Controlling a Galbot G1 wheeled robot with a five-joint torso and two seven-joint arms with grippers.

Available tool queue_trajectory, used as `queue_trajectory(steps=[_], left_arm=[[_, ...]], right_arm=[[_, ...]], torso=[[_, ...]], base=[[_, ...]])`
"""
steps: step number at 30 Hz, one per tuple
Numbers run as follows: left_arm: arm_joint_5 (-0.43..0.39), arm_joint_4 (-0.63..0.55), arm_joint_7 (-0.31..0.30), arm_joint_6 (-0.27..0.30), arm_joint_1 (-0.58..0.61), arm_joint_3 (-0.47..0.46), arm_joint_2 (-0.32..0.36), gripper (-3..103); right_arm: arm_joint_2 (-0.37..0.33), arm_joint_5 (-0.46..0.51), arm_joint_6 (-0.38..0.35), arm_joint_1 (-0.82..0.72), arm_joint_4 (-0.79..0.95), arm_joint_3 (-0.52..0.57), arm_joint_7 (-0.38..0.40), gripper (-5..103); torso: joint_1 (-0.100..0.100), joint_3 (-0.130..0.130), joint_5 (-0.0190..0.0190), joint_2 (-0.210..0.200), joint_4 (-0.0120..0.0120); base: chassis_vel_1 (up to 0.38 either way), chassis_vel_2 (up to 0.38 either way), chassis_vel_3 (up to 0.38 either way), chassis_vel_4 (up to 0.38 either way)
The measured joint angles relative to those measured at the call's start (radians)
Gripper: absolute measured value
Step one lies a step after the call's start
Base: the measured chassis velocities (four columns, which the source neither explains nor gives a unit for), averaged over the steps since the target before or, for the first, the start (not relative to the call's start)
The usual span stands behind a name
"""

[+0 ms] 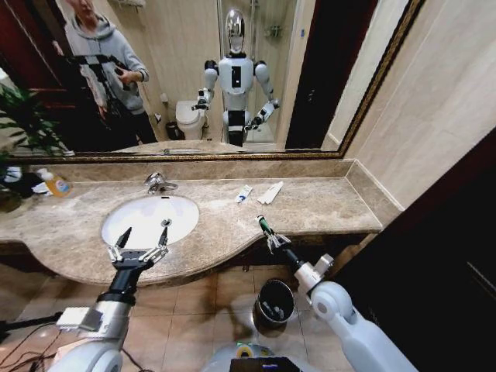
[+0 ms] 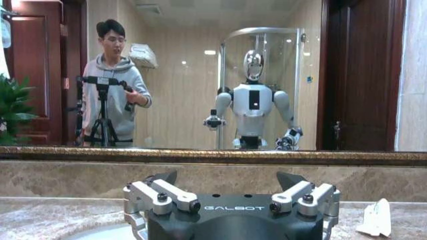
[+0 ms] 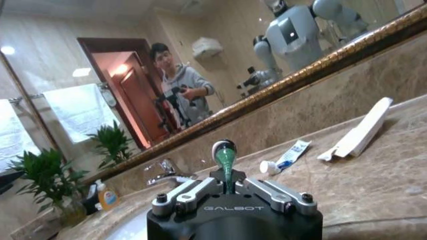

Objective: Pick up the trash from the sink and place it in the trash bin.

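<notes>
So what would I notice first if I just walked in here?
Probably the right gripper over the counter's front edge, pinching a green tube. Then the left gripper, wide open at the front rim of the white sink. Below, on the floor, waits the black trash bin.

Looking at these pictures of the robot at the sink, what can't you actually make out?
- Trash bin contents: too dark and small in the head view.
- Sink: the left hand covers its near rim.
- Green tube: its lower end is hidden inside the right hand.
</notes>
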Motion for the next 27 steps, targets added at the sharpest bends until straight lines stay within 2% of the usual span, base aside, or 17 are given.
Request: queue_trajectory(steps=[2, 5, 6, 8, 12, 15, 16, 18, 19, 21, 22, 23, 25, 27], left_arm=[[0.000, 0.000, 0.000, 0.000, 0.000, 0.000, 0.000, 100], [0.000, 0.000, 0.000, 0.000, 0.000, 0.000, 0.000, 100], [0.000, 0.000, 0.000, 0.000, 0.000, 0.000, 0.000, 100], [0.000, 0.000, 0.000, 0.000, 0.000, 0.000, 0.000, 100], [0.000, 0.000, 0.000, 0.000, 0.000, 0.000, 0.000, 100], [0.000, 0.000, 0.000, 0.000, 0.000, 0.000, 0.000, 100], [0.000, 0.000, 0.000, 0.000, 0.000, 0.000, 0.000, 100], [0.000, 0.000, 0.000, 0.000, 0.000, 0.000, 0.000, 100], [0.000, 0.000, 0.000, 0.000, 0.000, 0.000, 0.000, 100], [0.000, 0.000, 0.000, 0.000, 0.000, 0.000, 0.000, 100], [0.000, 0.000, 0.000, 0.000, 0.000, 0.000, 0.000, 100], [0.000, 0.000, 0.000, 0.000, 0.000, 0.000, 0.000, 100], [0.000, 0.000, 0.000, 0.000, 0.000, 0.000, 0.000, 100], [0.000, 0.000, 0.000, 0.000, 0.000, 0.000, 0.000, 100]], right_arm=[[-0.005, 0.001, 0.027, -0.016, -0.015, 0.010, -0.027, 3], [-0.015, -0.044, 0.122, -0.078, -0.076, 0.023, -0.097, 3], [-0.015, -0.044, 0.122, -0.078, -0.076, 0.023, -0.097, 3], [-0.005, -0.094, 0.199, -0.111, -0.150, 0.029, -0.146, 3], [0.005, -0.106, 0.245, -0.127, -0.216, 0.031, -0.174, 3], [0.031, -0.159, 0.317, -0.114, -0.386, 0.002, -0.200, 3], [0.031, -0.159, 0.317, -0.114, -0.386, 0.002, -0.200, 3], [0.062, -0.219, 0.370, -0.064, -0.562, -0.036, -0.188, 3], [0.062, -0.219, 0.370, -0.064, -0.562, -0.036, -0.188, 3], [0.090, -0.278, 0.382, -0.012, -0.701, -0.060, -0.166, 3], [0.109, -0.328, 0.366, 0.023, -0.767, -0.072, -0.130, 3], [0.109, -0.328, 0.366, 0.023, -0.767, -0.072, -0.130, 3], [0.135, -0.405, 0.268, 0.082, -0.844, -0.087, -0.052, 3], [0.159, -0.466, 0.222, 0.131, -0.907, -0.097, -0.008, 3]], torso=[[0.000, 0.000, 0.0000, 0.000, -0.0001], [0.000, 0.000, -0.0001, 0.000, -0.0001], [0.000, 0.000, -0.0001, 0.000, -0.0001], [0.000, 0.000, 0.0001, 0.000, -0.0002], [0.000, 0.000, -0.0001, 0.000, -0.0001], [0.000, 0.000, -0.0001, 0.000, -0.0002], [0.000, 0.000, -0.0001, 0.000, -0.0002], [0.000, 0.000, 0.0002, 0.000, -0.0001], [0.000, 0.000, 0.0002, 0.000, -0.0001], [0.000, 0.000, -0.0002, 0.000, -0.0003], [0.000, 0.000, 0.0002, 0.000, -0.0003], [0.000, 0.000, 0.0002, 0.000, -0.0003], [0.000, 0.000, -0.0005, 0.000, -0.0001], [0.000, 0.000, -0.0001, 0.000, 0.0000]], base=[[0.000, 0.000, 0.000, 0.000], [0.000, 0.000, 0.000, 0.000], [0.000, 0.000, 0.000, 0.000], [0.000, 0.000, 0.000, 0.000], [0.000, 0.000, 0.000, 0.000], [0.000, 0.000, 0.000, 0.000], [0.000, 0.000, 0.000, 0.000], [0.000, 0.000, 0.000, 0.000], [0.000, 0.000, 0.000, 0.000], [0.000, 0.000, 0.000, 0.000], [0.000, 0.000, 0.000, 0.000], [0.000, 0.000, 0.000, 0.000], [0.000, 0.000, 0.000, 0.000], [0.000, 0.000, 0.000, 0.000]])
